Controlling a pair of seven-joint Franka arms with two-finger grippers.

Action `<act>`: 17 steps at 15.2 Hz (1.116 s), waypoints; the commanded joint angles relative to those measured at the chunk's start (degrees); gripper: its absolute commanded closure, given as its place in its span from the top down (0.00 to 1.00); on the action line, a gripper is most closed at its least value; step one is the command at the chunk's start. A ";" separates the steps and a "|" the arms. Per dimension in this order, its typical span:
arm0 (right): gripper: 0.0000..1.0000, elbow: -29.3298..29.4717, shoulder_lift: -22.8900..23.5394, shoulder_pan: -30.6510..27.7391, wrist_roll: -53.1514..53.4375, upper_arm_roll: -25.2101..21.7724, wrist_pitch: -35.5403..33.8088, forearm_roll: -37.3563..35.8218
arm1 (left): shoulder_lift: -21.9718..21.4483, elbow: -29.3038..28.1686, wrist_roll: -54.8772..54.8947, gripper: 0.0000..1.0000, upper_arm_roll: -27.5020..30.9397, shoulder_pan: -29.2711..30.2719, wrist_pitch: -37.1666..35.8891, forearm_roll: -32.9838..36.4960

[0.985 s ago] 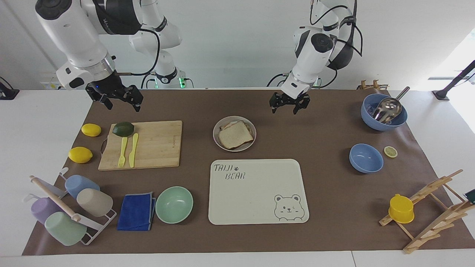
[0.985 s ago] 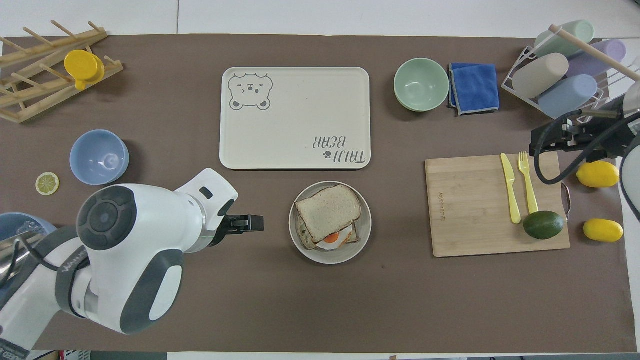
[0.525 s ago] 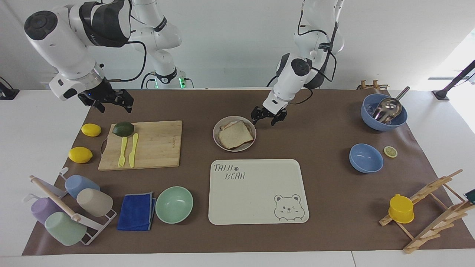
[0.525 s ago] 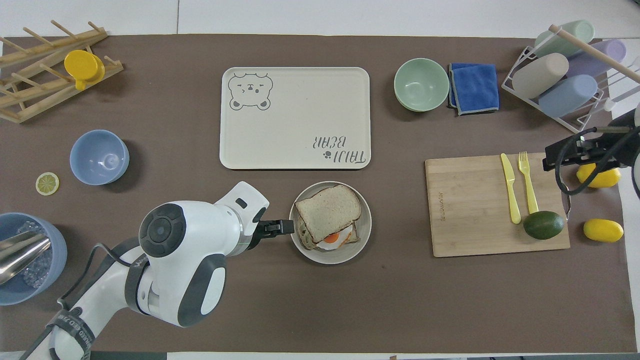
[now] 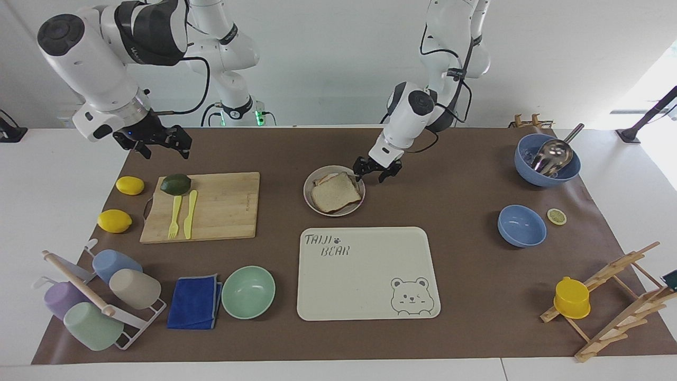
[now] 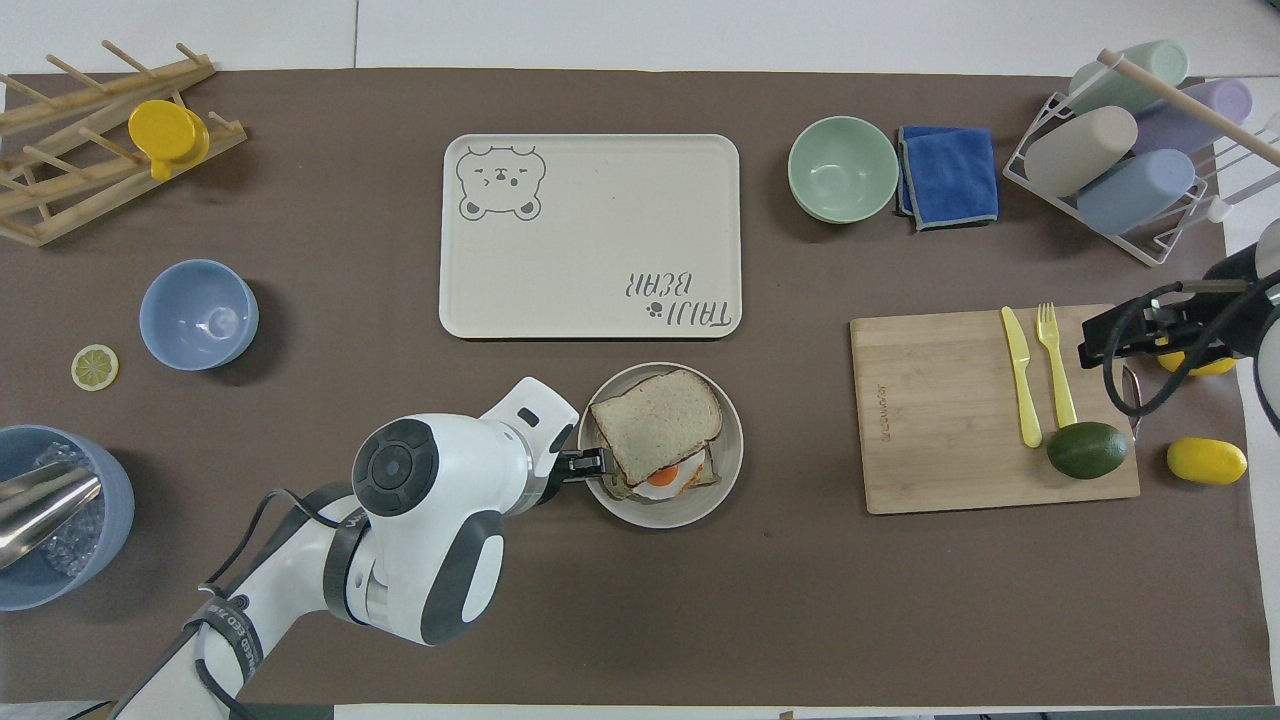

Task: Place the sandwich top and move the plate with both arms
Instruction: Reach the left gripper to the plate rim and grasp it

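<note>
Holding the stacked sandwich, the plate (image 5: 334,190) sits mid-table, nearer to the robots than the cream tray (image 5: 368,273). The sandwich top (image 5: 335,192) lies on the egg slice (image 6: 668,476), turned a little so the egg peeks out at the edge nearest the robots. A metal scoop (image 5: 554,154) rests in the big blue bowl (image 5: 547,160); the small blue bowl (image 5: 521,226) and the mint bowl (image 5: 248,291) hold nothing.

My left gripper (image 5: 377,170) is down at the plate's rim on the left arm's side, fingers partly drawn in around the rim; whether they have it pinched I cannot tell. The bread lies just beside my fingertips. My right gripper (image 5: 158,139) hangs spread open over the cutting board's (image 5: 202,207) handle end, near the avocado (image 5: 175,183) and lemons (image 5: 129,185).

A second ago my left gripper hovered wide open, well clear of the plate; since then it has come down to the rim and begun closing.
</note>
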 commanded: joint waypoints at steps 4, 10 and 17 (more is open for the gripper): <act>1.00 -1.47 -1.57 -7.13 -1.28 5.75 -0.12 -0.85 | 1.39 -0.98 0.04 0.48 0.83 -2.53 3.38 -2.70; 1.00 -1.47 -1.57 -8.90 -1.37 7.35 -0.12 -0.94 | 1.57 -0.89 0.04 0.09 0.83 -2.98 3.84 -3.41; 1.00 -1.20 -1.66 -8.64 -1.36 6.64 -0.21 -0.68 | 0.87 -0.19 1.45 0.00 0.83 -1.67 2.26 -3.41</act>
